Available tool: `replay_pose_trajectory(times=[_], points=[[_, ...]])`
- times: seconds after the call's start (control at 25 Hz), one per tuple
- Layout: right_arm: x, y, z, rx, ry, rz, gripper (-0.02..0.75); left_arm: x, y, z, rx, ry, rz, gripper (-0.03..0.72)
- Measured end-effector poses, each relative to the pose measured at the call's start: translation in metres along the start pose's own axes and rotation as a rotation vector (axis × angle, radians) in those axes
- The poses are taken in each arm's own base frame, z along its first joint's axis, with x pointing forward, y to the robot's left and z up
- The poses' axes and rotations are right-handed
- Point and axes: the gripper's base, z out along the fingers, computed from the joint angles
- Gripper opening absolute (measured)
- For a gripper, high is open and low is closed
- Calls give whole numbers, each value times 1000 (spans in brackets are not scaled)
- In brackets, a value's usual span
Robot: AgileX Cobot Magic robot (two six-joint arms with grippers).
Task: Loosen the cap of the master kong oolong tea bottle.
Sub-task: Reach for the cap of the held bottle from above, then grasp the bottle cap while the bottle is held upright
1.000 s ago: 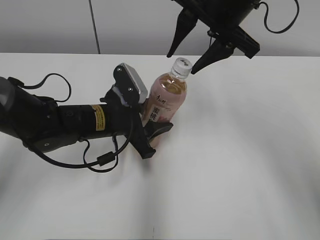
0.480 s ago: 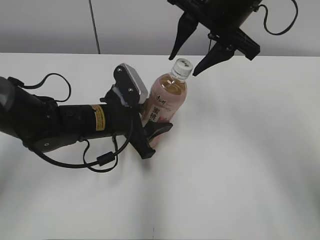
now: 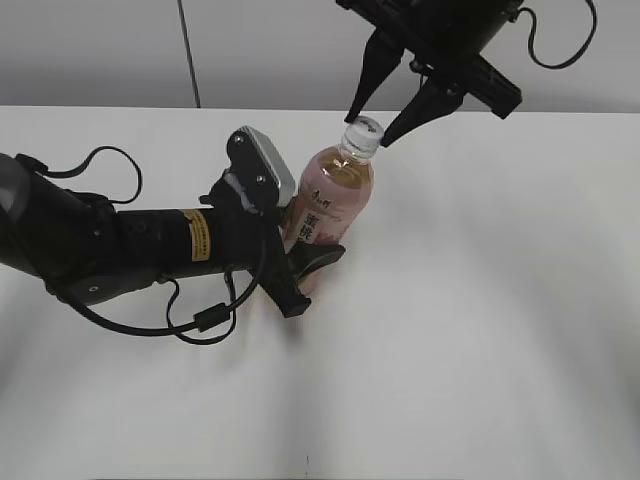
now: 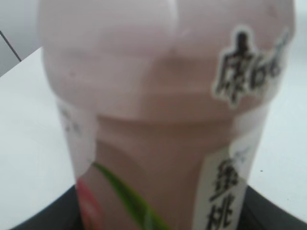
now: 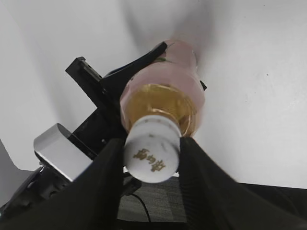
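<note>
The master kong oolong tea bottle is held tilted in my left gripper, its top leaning to the right, with pale amber tea and a pink label. My left gripper is shut on its lower body; the left wrist view is filled by the label, with dark jaws at the bottom corners. The white cap is on the bottle. My right gripper comes down from above with one finger on each side of the cap. In the right wrist view both fingers press against the cap above the bottle.
The white table spreads around the bottle, with a grey wall behind its far edge. The left arm and its looping cable lie across the left half. The left wrist's grey camera housing sits beside the bottle's shoulder.
The right gripper's fingers have closed inward from wide open and now meet the cap. The bottle and the left arm have not moved.
</note>
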Motion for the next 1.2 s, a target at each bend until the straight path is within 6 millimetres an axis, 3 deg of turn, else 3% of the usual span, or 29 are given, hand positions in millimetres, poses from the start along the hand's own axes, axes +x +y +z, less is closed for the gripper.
replay_pose_trajectory(times=[0.28, 0.6, 0.72, 1.2], points=[[-1, 0, 2, 3, 6, -23, 270, 0, 0, 0, -2, 1, -2, 382], [-2, -2, 2, 21, -1, -177, 268, 0, 0, 0, -3, 2, -2, 382], [-2, -2, 2, 29, -2, -306, 268, 0, 0, 0, -3, 2, -1, 382], [-6, -9, 0, 126, 14, -1096, 257, 0, 0, 0, -3, 2, 4, 382]])
